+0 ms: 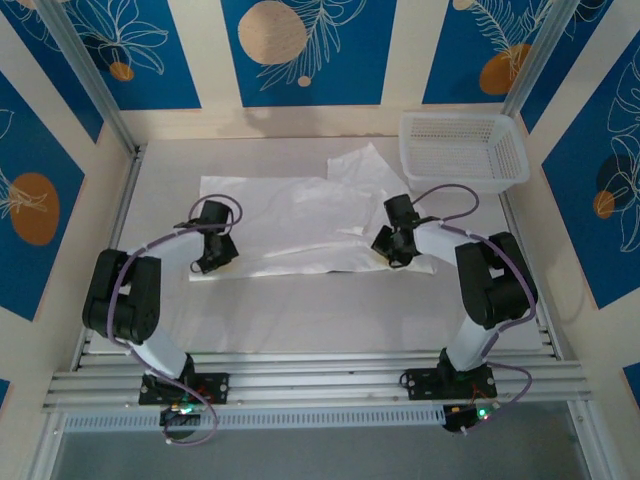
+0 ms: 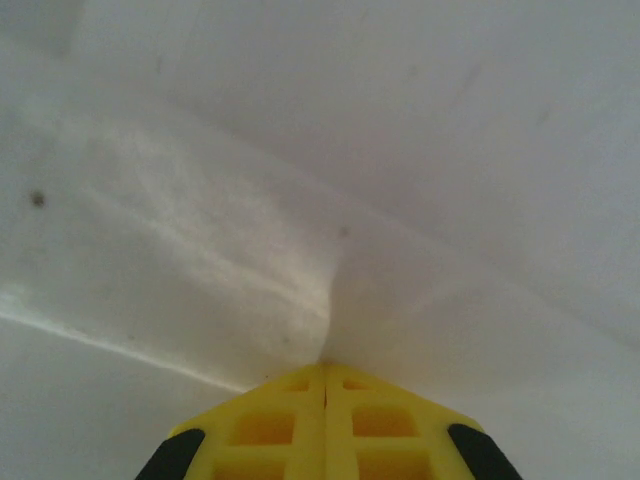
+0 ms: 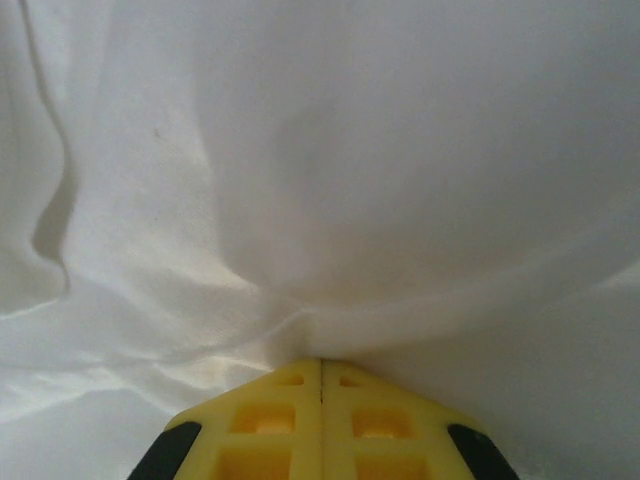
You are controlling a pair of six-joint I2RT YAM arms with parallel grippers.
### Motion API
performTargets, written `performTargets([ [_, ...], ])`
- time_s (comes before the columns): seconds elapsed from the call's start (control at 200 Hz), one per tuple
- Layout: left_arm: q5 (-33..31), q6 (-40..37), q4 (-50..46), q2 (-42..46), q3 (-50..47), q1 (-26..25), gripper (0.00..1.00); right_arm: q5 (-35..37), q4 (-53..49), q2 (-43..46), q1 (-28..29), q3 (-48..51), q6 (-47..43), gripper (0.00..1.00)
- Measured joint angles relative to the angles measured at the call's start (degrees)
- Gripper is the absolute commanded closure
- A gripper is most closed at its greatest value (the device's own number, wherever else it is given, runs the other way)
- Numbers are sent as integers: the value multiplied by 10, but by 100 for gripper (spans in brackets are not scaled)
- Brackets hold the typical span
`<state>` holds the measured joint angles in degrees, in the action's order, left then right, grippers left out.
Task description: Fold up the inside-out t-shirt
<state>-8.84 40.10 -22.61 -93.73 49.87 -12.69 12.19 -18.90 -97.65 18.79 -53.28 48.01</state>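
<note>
Your white worktop (image 1: 300,320) is boxed in by cream walls (image 1: 400,50) with blue leaf-print panels (image 1: 300,60). The t-shirt (image 1: 300,225) lies spread mid-worktop. Your left hand (image 1: 215,262) and right hand (image 1: 392,255) each pinch its near edge. A mesh basket (image 1: 462,150) sits in the far right corner.

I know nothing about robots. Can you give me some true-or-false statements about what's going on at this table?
1. The white t-shirt lies spread out on the table. True.
2. The left tool is shut on the shirt's fabric. True.
3. The right tool hangs wide open above the shirt. False: it too is shut on the fabric.
4. The white mesh basket sits on the t-shirt. False: it stands beside it, at the table's far right corner.
</note>
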Motion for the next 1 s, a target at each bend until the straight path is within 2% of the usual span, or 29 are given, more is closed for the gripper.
performTargets([
  [0.125, 0, 3, 35, 40, -49, 1, 100, 15, -35, 21, 34, 14, -3, 100],
  [0.225, 0, 12, 34, 110, -116, 2, 100, 20, -65, 54, 52, 43, -3, 100],
  [0.375, -4, 47, -38, 282, -221, 2, 100, 20, -107, 125, 70, 105, 1, 99],
  [0.515, -21, 76, -119, 452, -274, 2, 100, 11, -141, 209, 92, 172, 16, 95],
  [0.6, -22, 81, -152, 527, -287, 2, 100, -5, -154, 261, 93, 207, 17, 90],
  [0.685, -18, 73, -160, 566, -287, 2, 100, -11, -175, 307, 85, 218, 7, 83],
  [0.795, 2, 52, -160, 565, -263, 2, 74, -1, -181, 345, 59, 184, -35, 63],
  [0.835, 12, 40, -157, 558, -245, 2, 65, 8, -170, 344, 45, 158, -53, 58],
  [0.895, 25, 26, -142, 545, -215, 2, 55, 18, -145, 325, 20, 115, -90, 56],
  [1.0, 37, -3, -108, 522, -169, 2, 48, 36, -104, 239, -31, 16, -153, 56],
])
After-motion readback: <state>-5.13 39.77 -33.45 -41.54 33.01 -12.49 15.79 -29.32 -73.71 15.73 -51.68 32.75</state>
